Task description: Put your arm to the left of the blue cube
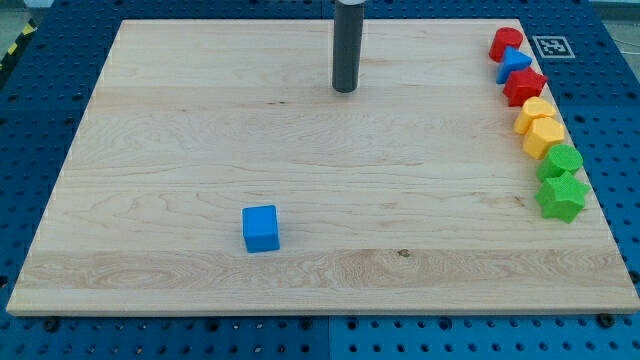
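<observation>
Task barely started, judging by layout: tip (345, 90) sits near view's top centre of wooden tabletop (180, 120), well apart from blue cube (261, 228), which lies alone toward view's lower left-centre. Tip currently up and to view's right of cube, not left of it. Remaining: travel down across the board and settle on bare wood just off cube's left face, without nudging it. Probably safest to swing wide on view's left rather than cut straight toward the cube.

Pose: rod vertical, entering from view's top edge, lower end on or just over the board; contact not certain. No end effector present, just the bare rod, so nothing grasped, nothing to clench or release.

Other blocks lined along view's right edge, far from the route: red block (506, 42), small blue triangular block (516, 63), second red block (524, 86), two yellow blocks (540, 127), green blocks (560, 185), exact shapes hard to make out.
</observation>
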